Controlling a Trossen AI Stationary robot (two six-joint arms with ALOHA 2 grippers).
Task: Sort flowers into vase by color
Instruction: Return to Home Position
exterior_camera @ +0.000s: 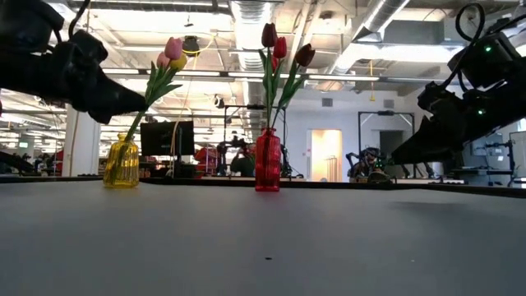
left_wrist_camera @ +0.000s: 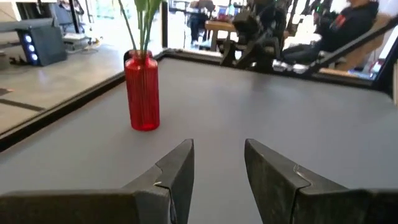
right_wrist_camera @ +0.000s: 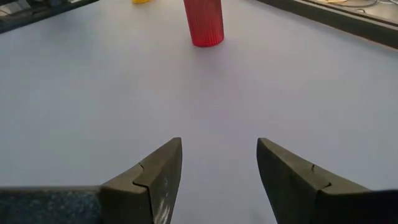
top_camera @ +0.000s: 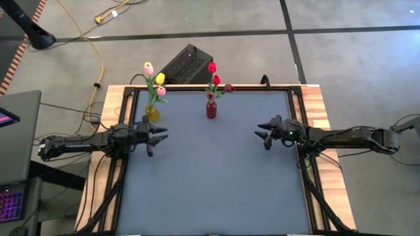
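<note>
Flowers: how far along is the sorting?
Done: red and maroon tulips stand in the red vase, pink and yellow tulips in the yellow vase. In hand: nothing; left gripper and right gripper hover open, empty, at the sides of the table. Left: no loose flower shows.

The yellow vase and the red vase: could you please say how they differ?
The yellow vase is round-bellied with a narrow neck; the red vase is a nearly straight, ribbed column. The yellow vase holds pink tulips and a yellow tulip; the red vase holds red tulips and a maroon tulip. The yellow vase stands left of the red vase. Both stand upright near the table's far edge.
</note>
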